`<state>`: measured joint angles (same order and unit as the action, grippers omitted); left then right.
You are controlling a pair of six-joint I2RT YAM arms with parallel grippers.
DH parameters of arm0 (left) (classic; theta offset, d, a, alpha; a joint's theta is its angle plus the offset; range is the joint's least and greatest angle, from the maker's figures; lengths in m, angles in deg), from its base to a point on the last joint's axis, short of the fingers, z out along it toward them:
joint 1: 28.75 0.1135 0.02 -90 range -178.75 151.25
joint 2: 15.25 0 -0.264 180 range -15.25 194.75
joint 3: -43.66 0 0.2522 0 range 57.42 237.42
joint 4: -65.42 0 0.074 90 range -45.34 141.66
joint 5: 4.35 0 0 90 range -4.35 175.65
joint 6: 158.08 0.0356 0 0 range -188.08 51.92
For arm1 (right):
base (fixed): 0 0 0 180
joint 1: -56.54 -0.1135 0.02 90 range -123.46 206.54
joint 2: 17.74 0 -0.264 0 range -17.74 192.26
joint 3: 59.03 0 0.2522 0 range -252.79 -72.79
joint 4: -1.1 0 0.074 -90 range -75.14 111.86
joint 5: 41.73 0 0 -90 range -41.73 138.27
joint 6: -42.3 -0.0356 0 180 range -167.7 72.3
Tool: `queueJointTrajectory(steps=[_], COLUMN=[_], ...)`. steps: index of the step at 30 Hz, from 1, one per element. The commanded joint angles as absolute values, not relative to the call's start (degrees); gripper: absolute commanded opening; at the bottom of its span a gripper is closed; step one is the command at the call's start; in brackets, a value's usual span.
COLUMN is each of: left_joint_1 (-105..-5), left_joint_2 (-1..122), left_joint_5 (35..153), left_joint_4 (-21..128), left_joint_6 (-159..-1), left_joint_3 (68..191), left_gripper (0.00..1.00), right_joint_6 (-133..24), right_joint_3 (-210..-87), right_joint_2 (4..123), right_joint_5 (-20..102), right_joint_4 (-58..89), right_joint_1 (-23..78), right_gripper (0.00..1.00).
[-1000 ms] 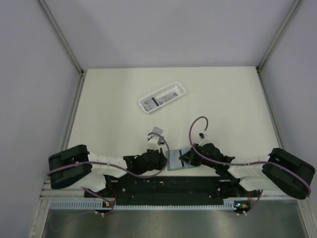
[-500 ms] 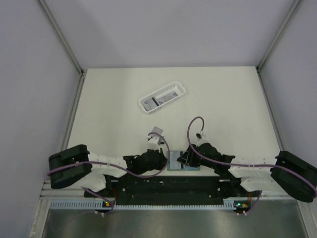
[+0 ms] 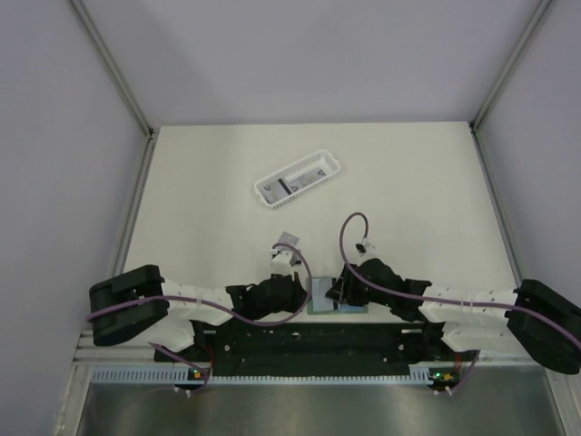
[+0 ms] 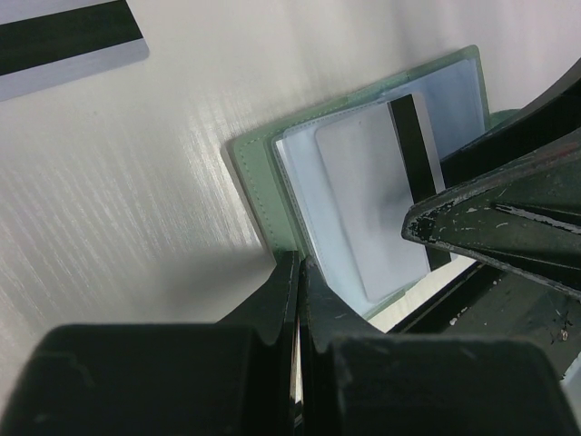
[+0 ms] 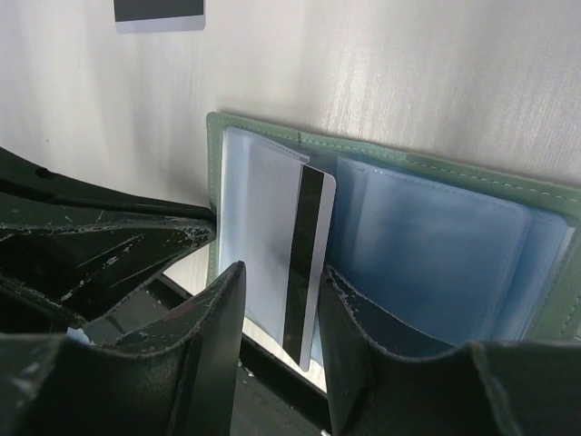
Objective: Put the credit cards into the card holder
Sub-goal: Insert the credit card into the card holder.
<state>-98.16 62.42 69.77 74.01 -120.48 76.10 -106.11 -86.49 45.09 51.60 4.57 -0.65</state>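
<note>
The sage-green card holder (image 5: 390, 151) lies open at the table's near edge, pale blue pockets up, also in the top view (image 3: 323, 296). A grey credit card (image 5: 310, 227) with a black stripe sits partly in its left pocket (image 4: 372, 209), one end sticking out. My right gripper (image 5: 283, 271) is open, its fingers on either side of that card without touching it. My left gripper (image 4: 300, 268) is shut, its tips against the holder's left edge (image 3: 307, 293). Another credit card (image 3: 289, 240) lies flat on the table beyond the holder.
A white slotted basket (image 3: 331, 168) stands further back on the table with dark-striped cards inside. The black rail of the arm bases (image 3: 300, 338) runs just below the holder. Grey walls close in the table on three sides.
My right gripper has opened and let go of the striped card, which stays in the pocket. The right arm has stretched a little to the left. The left arm has not moved.
</note>
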Motion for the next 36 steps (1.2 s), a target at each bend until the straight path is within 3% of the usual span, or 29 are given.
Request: queueJointTrajectory(steps=[1,14,36], left_joint_1=[-98.3,-98.3,-98.3], left_joint_2=[63.3,63.6,63.9], left_joint_5=[71.0,71.2,71.3], left_joint_4=[70.9,71.2,71.1], left_joint_6=[-119.9,-120.0,-119.8], left_joint_3=[75.1,75.1,75.3], left_gripper=[0.0,0.0,0.0], right_joint_6=[-104.0,-103.0,-102.4], right_joint_3=[-88.9,-91.2,-92.5], right_joint_2=[43.3,42.0,48.0], right_joint_5=[54.2,55.8,49.8], right_joint_4=[12.2,17.6,5.3], right_joint_1=[-1.6,-1.6,-3.1], right_gripper=[0.38,0.4,0.39])
